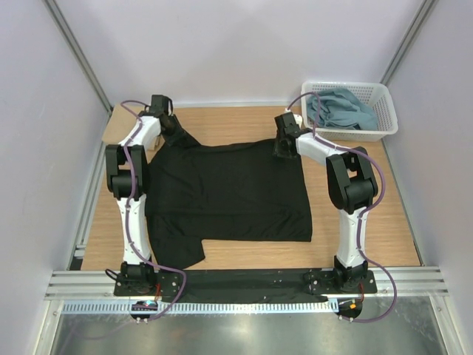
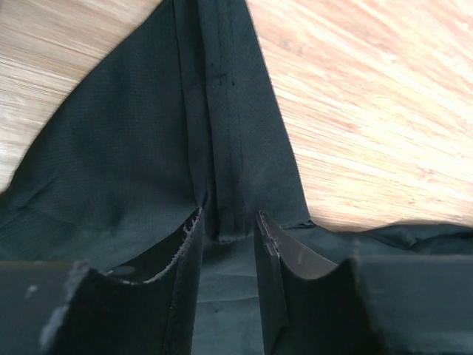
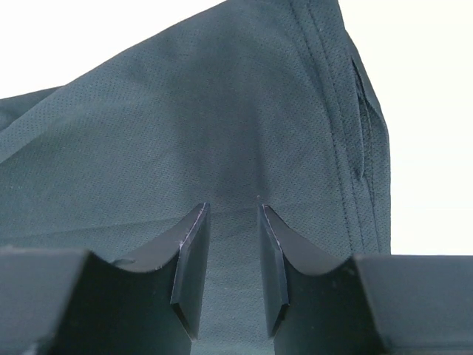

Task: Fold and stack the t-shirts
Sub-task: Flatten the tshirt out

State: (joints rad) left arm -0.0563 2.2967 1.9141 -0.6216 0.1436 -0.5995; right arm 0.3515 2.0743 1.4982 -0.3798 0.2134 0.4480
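Black soft-cloth t-shirt [image 1: 229,192] lies spread flat on the pale wooden table [image 1: 369,229], one short sleeve reaching toward the near edge, and we see bare wood along its right side. At its far corners, our left gripper [image 2: 228,222] is closing around a ridged, stitched hem fold, and our right gripper [image 3: 233,211] stands part open over smooth, fine-mesh fabric. Farther right, a white plastic lattice basket [image 1: 389,118] holds crumpled blue-grey t-shirts [image 1: 340,109].

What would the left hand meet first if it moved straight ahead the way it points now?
The black t-shirt: its stitched hem lies between the left hand's closing fingers. Beyond the cloth lies the wooden table, though depth is unclear.
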